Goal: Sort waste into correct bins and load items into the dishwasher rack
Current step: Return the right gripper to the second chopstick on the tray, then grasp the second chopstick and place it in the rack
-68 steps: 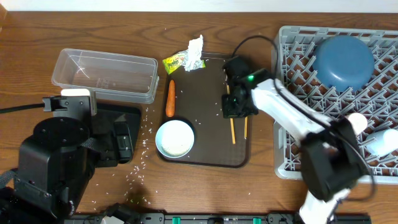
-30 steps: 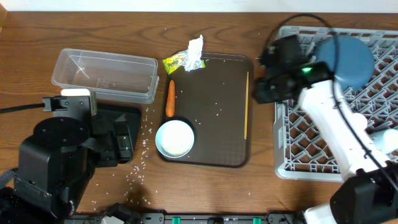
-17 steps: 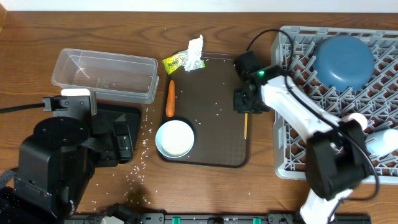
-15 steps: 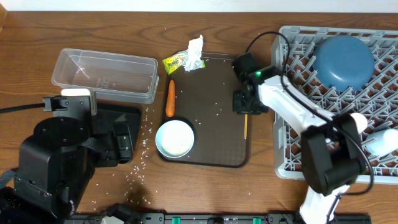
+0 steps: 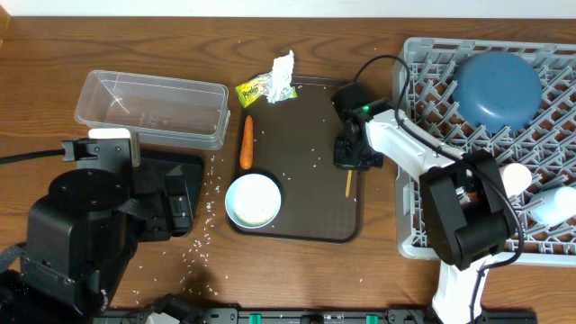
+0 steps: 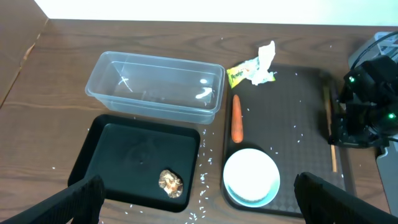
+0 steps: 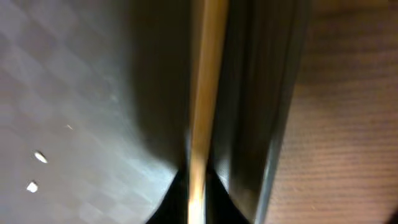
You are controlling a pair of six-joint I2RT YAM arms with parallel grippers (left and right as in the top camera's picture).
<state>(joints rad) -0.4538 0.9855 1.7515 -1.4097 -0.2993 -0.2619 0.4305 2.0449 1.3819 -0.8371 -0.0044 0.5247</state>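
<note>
Overhead, the right gripper (image 5: 351, 155), already shut half a second ago over the right edge of the serving tray (image 5: 306, 211), is now pinched shut on the chopstick (image 5: 348, 183), whose lower end pokes out below it, nudged slightly left. The pick looks made; lifting it across to the rack (image 5: 423, 220), which already holds the blue dish (image 5: 497, 88), would be the next step. The white bowl (image 5: 253, 200) and carrot (image 5: 247, 142) wait on the serving tray.

From the left wrist, the left gripper (image 6: 199, 193) hangs with its fingers wide apart, holding nothing. The clear tub (image 6: 99, 74) looks empty; the black tray (image 6: 124, 146) contains one food lump (image 6: 170, 182). The bowl holds white rice.

The right wrist view shows the chopstick running straight up from between the closed fingertips, along the serving tray's raised rim, a few rice grains (image 7: 40, 157) to its left.
</note>
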